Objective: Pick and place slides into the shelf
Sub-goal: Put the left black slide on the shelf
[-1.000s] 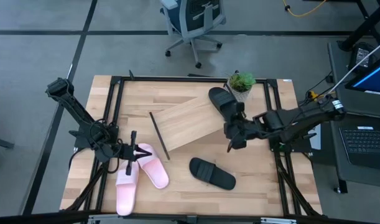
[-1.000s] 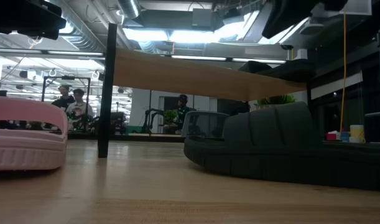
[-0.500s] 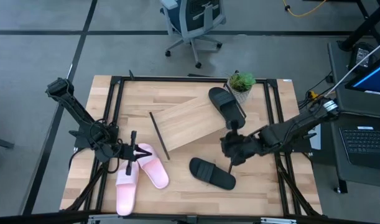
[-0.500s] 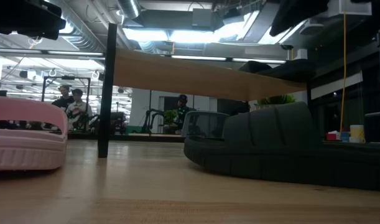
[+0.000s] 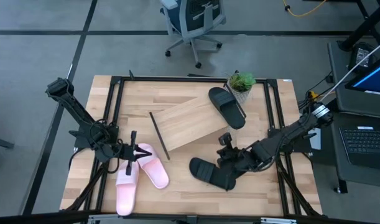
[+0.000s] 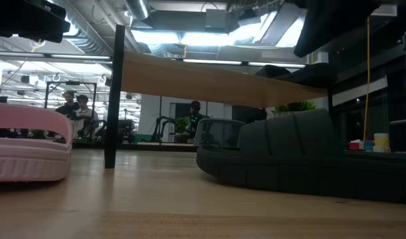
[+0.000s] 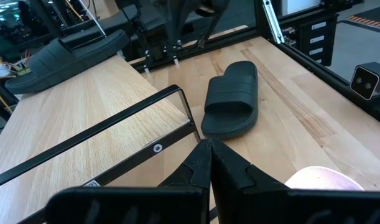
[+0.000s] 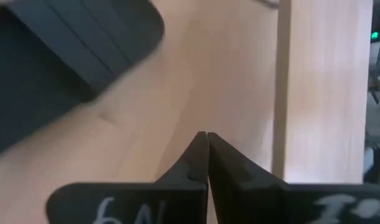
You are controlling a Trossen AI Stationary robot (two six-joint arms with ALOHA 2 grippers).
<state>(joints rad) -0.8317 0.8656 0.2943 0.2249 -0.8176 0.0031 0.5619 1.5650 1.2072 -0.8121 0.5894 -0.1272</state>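
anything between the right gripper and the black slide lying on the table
Nothing visible. The right gripper, fingers shut and empty, hovers well above the table by the black slide near the table's front; only bare tabletop shows past its fingertips, the slide off to one side.

two black slides [image 5: 226, 107], two pink slides [image 5: 153, 165], one shelf [image 5: 188, 122]
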